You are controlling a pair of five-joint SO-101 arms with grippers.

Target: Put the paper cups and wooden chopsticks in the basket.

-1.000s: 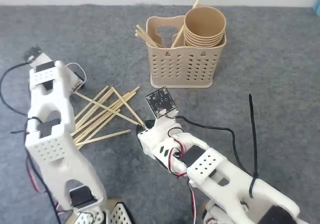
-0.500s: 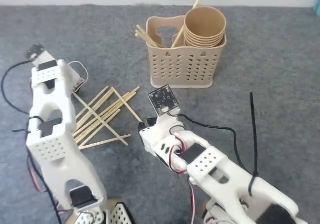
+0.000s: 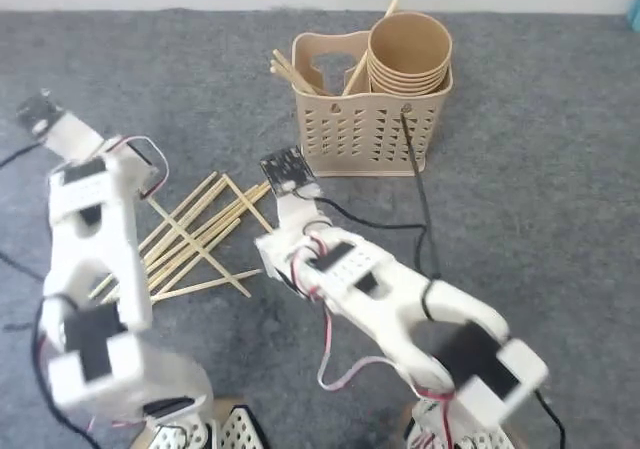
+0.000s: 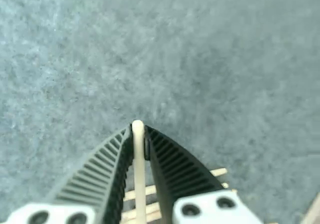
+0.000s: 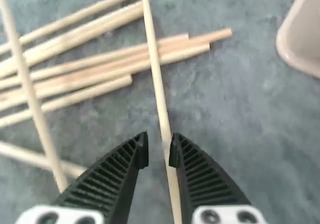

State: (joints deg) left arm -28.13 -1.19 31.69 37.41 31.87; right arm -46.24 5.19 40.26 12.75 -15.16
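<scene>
High view: a beige, perforated plastic basket [image 3: 370, 134] with two compartments stood on the grey, felt-like table [image 3: 540, 189]. One compartment held a nested stack of brown paper cups [image 3: 408, 44]. The other held several slender sticks [image 3: 292, 71] leaning against the rim. A loose bundle of pale wooden chopsticks [image 3: 195, 234] lay criss-crossed on the table between the two white arms, near the basket.

Left wrist view: the left hand [image 4: 137, 131], with its black ribbed fingers pressed together, clamped a single pale chopstick [image 4: 138, 179] at the tips.

Right wrist view: the right hand [image 5: 157, 149] was narrowly parted. One round chopstick [image 5: 154, 69] lay on the table in the gap, close to one finger, with space left beside it.
</scene>
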